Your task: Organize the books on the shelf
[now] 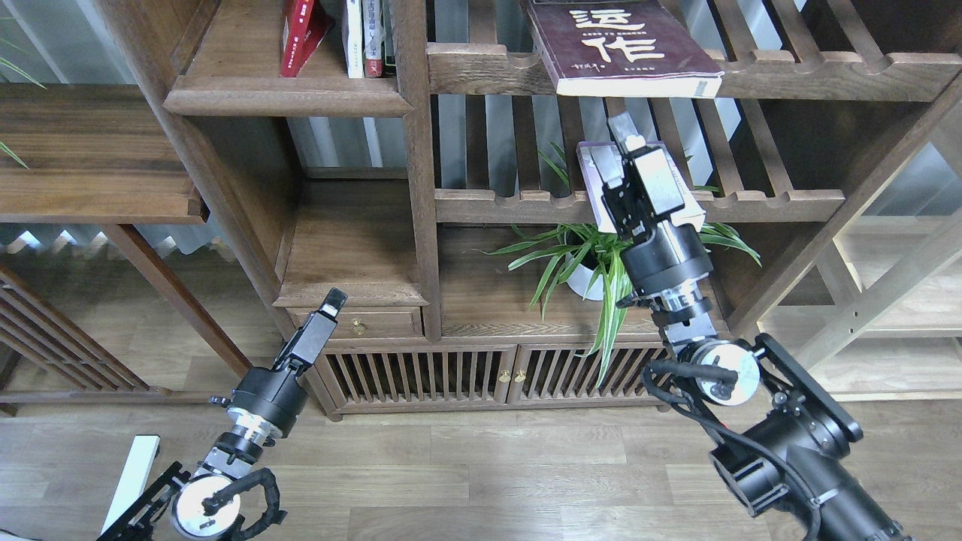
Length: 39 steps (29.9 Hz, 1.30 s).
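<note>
Overhead, at 12 o'clock: maroon book [627, 45] with big white Chinese characters, lying flat on upper slatted rack [827, 75], front edge jutting past the scalloped rail. Just below, at 1 o'clock from centre: right gripper [627, 146] raised against pale lavender-white book [688, 207] on lower slatted rack [751, 201]; fingers on either side of the book's near end, seemingly clamped on it, though the wrist hides much of the cover. Beneath that, at 7 o'clock from the book: potted spider plant [594, 267] on cabinet top. Up at 11 o'clock: solid dark-brown shelf [285, 94] bearing a leaning red book [301, 37] and thin upright books [368, 37]. Down at 8 o'clock: left gripper [331, 300], low, clear of everything, seen dark and edge-on; cannot tell whether parted or together.
</note>
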Each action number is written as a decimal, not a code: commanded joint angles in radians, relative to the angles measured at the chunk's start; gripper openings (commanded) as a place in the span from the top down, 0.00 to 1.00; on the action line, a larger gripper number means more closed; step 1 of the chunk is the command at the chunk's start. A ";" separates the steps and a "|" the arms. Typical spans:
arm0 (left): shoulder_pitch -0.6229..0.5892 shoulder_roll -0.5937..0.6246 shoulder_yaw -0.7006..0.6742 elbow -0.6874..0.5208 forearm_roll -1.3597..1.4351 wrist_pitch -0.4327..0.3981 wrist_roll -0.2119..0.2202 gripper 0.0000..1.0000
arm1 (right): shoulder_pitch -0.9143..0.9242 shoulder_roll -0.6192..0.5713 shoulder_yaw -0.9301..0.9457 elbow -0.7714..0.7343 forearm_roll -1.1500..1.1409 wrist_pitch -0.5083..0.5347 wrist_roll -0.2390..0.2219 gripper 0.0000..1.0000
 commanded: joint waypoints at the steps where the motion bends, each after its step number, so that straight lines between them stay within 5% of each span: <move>1: 0.000 0.000 0.001 0.001 0.000 0.000 0.000 0.01 | 0.010 -0.001 0.000 0.000 -0.001 -0.009 -0.003 0.01; 39: 0.014 0.011 -0.013 -0.012 -0.003 0.000 -0.003 0.01 | 0.089 0.008 0.067 -0.009 0.007 -0.195 0.000 0.01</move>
